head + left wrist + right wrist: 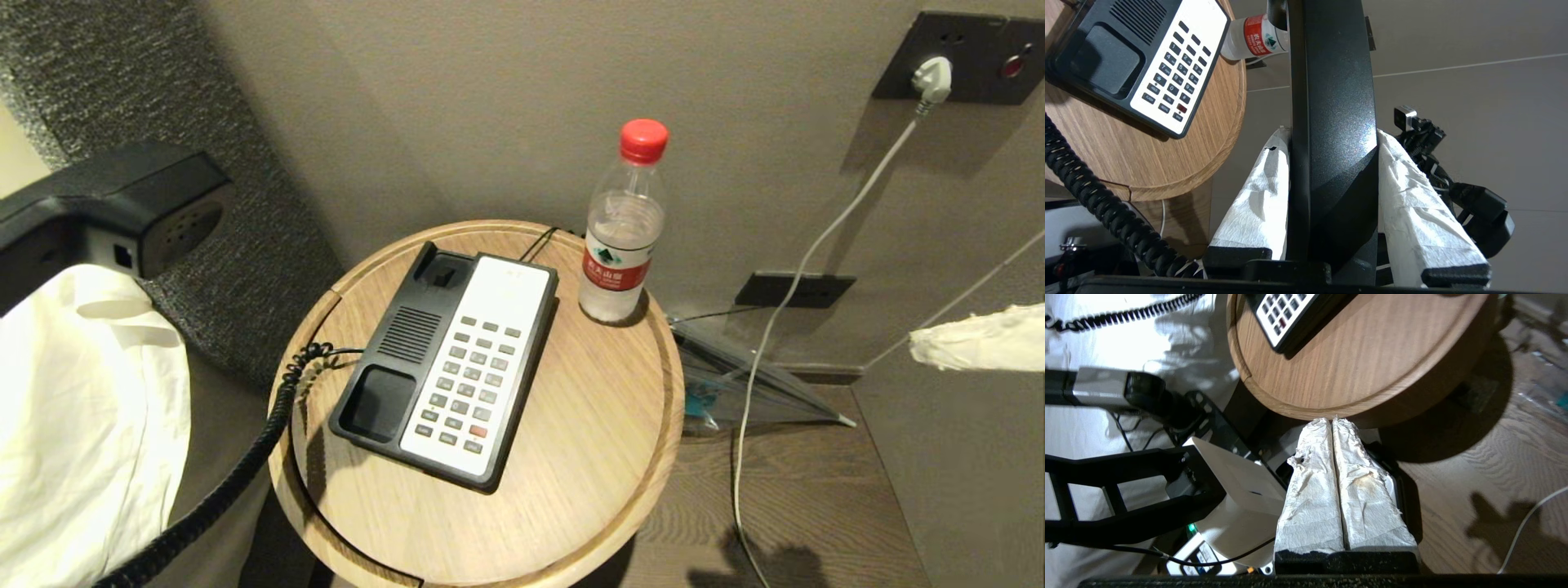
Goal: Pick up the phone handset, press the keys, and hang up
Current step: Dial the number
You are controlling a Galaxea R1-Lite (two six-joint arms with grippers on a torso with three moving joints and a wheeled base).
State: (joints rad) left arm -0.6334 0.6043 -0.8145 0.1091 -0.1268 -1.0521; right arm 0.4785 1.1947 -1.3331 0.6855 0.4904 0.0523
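The phone handset (pixel 106 208) is off the phone base (pixel 447 367), held up in the air to the left of the round wooden table (pixel 588 457) and above a white sheet (pixel 82 408). Its perforated end faces the table. The left gripper (pixel 1331 139) holds it: in the left wrist view the two white-wrapped fingers (pixel 1257 204) press against either side of the handset's black shaft, so the jaws stand partly apart, closed on the receiver. The black coiled cord (pixel 237 474) runs from the left edge of the base, over the rim of the table and down toward the lower left.

The base lies flat on the table, turned at an angle, with both cradle hollows bare and the grey keys (pixel 469 376) exposed on the white panel. A water bottle (pixel 622 229) with a red cap stands upright near the far right corner of the base, close to the table's back edge, apart from the phone.

The right gripper (pixel 1333 424) hangs off to the right of the table, clear of it in the head view; its wrist view shows the two wrapped fingers pressed together with nothing between them, their tips just beside the table's near rim. A white cable (pixel 784 310) drops from a wall socket to the floor right of the table.
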